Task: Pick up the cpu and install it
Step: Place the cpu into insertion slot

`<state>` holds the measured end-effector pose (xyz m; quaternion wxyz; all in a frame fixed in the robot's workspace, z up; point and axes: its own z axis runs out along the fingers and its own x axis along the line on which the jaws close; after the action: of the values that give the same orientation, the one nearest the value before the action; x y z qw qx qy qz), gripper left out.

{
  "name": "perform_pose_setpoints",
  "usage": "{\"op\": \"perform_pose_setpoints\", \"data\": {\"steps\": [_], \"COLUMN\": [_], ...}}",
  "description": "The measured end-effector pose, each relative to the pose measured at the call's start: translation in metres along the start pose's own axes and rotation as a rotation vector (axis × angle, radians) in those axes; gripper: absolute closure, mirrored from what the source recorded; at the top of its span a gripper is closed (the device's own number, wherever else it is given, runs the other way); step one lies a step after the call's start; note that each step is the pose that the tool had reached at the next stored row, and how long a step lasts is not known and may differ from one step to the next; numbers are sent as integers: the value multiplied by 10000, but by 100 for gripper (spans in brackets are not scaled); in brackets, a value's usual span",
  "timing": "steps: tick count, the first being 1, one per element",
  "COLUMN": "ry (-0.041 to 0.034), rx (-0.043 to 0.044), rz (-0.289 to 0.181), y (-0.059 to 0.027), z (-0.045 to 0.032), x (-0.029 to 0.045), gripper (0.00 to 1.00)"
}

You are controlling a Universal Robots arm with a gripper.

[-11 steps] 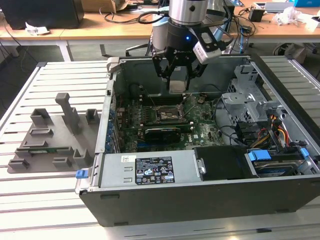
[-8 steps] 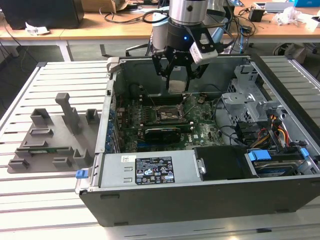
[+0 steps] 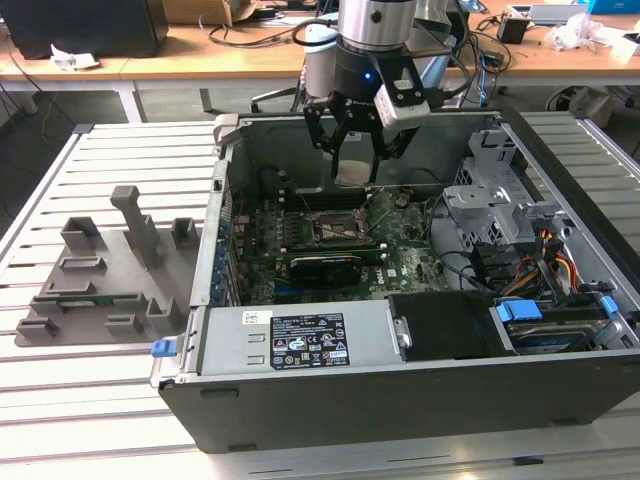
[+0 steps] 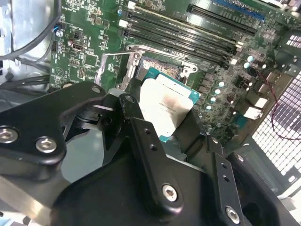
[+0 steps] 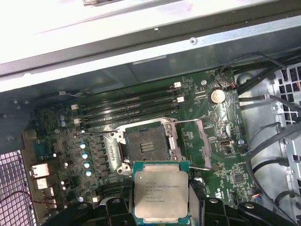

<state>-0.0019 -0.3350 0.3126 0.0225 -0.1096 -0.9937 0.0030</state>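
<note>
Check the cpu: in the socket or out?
Out. The gripper holds the cpu above the motherboard; the socket is bare, its contacts exposed.

My exterior view is evenly lit, the computer case (image 3: 400, 410) shadowed inside. In the first wrist view a pale surface (image 5: 117, 19) outside it burns white; in the second wrist view glare washes out the cpu (image 4: 164, 106).

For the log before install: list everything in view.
cpu: one, silvery, in the gripper near the socket.
socket: one, black, open, on the motherboard.
motherboard: one, green, inside the case.
expansion card: one, black, on the motherboard.
case: one, dark grey, on the table.
holder tray: one, grey, on the table, exterior view's left of the case.
table: one, pale, slatted.
gripper: one, black, shut on the cpu.
</note>
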Motion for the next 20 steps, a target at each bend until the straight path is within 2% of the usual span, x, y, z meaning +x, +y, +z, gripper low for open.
{"op": "perform_pose_setpoints", "data": {"steps": [8, 12, 20], "ry": [6, 12, 22], "rx": [-22, -51, -89], "rz": [565, 1258, 2145], "y": [0, 0, 0], "z": [0, 1, 1], "x": [0, 0, 0], "gripper": [45, 45, 45]}}
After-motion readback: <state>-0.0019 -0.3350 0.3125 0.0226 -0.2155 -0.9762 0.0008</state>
